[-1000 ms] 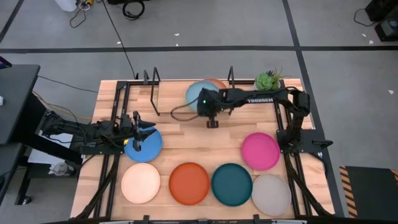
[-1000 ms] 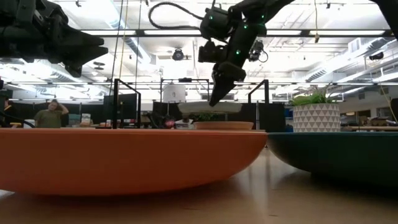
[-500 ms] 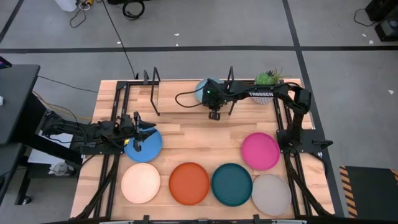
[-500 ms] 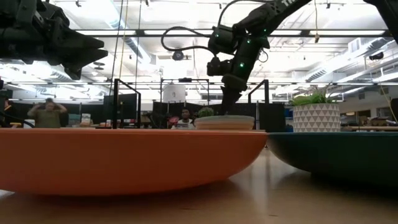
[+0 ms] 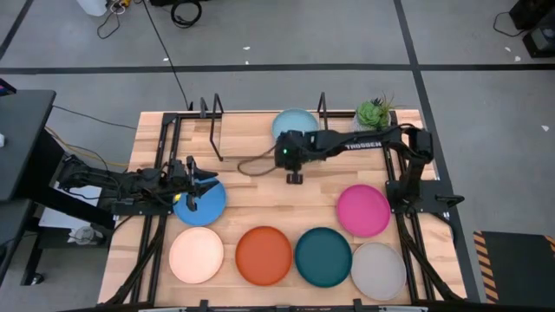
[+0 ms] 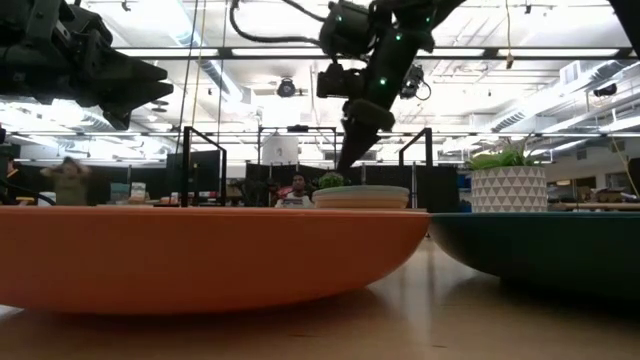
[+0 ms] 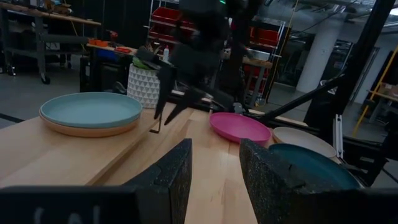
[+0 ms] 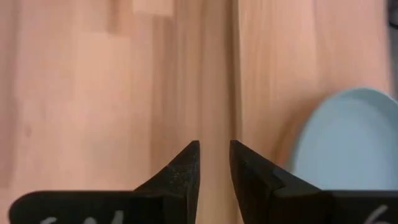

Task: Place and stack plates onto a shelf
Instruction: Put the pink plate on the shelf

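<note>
Right tool (image 5: 295, 177) empty, round matte light blue plate (image 5: 295, 123) stacked on plank shelf (image 5: 247, 139)

So the wooden table (image 5: 260, 195) has the shelf (image 5: 251, 143) up at 12 o'clock, with a light blue plate (image 5: 295, 123) stacked on a tan plate (image 7: 87, 129). Potted plant (image 5: 373, 113) at 1. Blue plate (image 5: 204, 199) at 9, magenta plate (image 5: 362, 210) at 3. Along 6: cream plate (image 5: 196, 254), orange plate (image 5: 264, 255), dark teal plate (image 5: 323, 255), grey plate (image 5: 378, 270).
</note>
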Controlling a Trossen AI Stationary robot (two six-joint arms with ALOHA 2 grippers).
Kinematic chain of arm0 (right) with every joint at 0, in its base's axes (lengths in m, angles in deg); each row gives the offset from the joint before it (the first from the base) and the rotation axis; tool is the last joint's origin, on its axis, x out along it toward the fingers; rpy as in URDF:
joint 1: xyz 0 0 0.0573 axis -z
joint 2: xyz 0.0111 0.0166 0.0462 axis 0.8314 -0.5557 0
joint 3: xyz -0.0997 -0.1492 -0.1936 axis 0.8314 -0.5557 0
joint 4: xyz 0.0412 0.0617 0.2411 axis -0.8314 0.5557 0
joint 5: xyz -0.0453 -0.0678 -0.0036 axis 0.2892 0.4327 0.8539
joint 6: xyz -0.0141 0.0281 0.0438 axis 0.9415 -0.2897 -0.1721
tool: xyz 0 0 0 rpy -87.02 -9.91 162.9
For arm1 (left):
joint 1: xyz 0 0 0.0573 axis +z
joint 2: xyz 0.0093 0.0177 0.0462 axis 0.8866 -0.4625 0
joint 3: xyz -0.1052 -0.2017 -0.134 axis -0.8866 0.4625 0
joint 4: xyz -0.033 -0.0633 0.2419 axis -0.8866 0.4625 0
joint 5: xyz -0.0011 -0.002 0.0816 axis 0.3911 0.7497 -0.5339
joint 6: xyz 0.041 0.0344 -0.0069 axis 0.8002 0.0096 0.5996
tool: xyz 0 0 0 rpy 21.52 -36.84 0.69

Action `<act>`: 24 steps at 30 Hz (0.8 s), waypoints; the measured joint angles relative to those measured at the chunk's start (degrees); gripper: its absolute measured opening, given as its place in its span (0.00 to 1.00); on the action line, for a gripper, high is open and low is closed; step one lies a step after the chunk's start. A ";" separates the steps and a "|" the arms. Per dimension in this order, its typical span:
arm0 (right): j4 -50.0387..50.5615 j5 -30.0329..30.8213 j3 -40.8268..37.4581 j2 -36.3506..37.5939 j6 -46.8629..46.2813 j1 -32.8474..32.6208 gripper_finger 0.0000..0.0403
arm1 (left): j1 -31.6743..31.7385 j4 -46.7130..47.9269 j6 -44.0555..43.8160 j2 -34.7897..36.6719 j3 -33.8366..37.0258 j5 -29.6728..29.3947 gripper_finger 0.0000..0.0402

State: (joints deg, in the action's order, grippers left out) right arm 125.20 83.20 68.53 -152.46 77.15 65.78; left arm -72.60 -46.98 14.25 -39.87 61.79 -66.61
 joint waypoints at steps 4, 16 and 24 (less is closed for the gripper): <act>4.19 9.21 0.00 0.00 -1.90 0.14 0.24 | 0.00 -0.02 -0.07 0.00 0.00 0.00 0.35; 7.84 24.34 -1.58 -0.57 -7.48 3.34 0.23 | 0.00 -0.07 0.12 0.00 0.00 -0.02 0.35; 6.67 23.05 -6.04 -0.55 -6.38 3.39 0.23 | 0.00 -0.12 0.11 0.00 0.00 -0.01 0.35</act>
State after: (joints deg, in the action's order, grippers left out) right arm 131.88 106.24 62.50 -153.00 70.77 69.17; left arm -72.60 -47.10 14.36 -39.87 61.79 -66.62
